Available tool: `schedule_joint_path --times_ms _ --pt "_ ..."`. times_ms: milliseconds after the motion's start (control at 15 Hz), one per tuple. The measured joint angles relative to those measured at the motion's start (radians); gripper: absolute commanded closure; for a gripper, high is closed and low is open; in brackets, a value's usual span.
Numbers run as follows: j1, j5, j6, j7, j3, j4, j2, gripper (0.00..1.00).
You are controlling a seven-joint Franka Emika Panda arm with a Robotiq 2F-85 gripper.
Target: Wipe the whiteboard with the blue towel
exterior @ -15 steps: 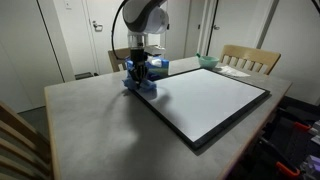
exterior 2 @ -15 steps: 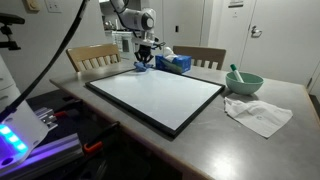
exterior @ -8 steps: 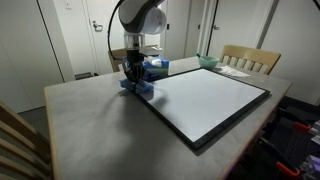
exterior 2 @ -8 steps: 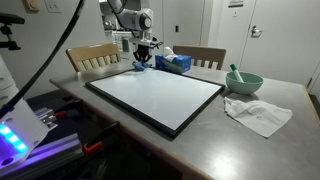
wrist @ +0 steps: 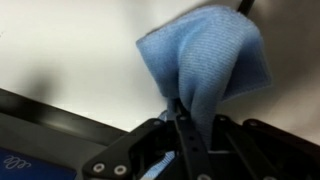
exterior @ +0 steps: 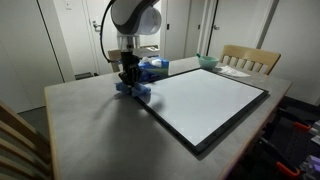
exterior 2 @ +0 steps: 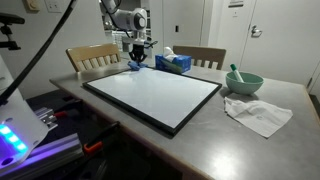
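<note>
**A:** Whiteboard [exterior: 205,100] nearest, lying flat on the grey surface [exterior: 90,125], its white face bare as far as I can see. Where is the blue towel [exterior: 132,88]?

**B:** At the board's far corner, by the black frame. The jaws are pressed together on a fold of it, and the rest hangs bunched below.

**A:** Why hold it from above?

**B:** My guess is that a loose bunch makes a soft pad to drag across the board. Whether it touches yet, I cannot tell.

**A:** And beyond?

**B:** A blue tissue box [exterior 2: 173,62] just behind, then a wooden chair [exterior 2: 92,57], with doors [exterior 2: 190,25] farthest.

**A:** Any writing?

**B:** A wall sign [exterior 2: 236,3], too small to read, and white script on the box.
</note>
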Motion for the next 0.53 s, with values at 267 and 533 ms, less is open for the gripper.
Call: schedule_joint_path --times_ms 267,533 --pt "0.003 0.000 0.023 0.059 -0.008 -0.047 -0.025 0.96" --pt "0.005 0.000 0.101 0.130 -0.009 -0.129 -0.067 0.96"
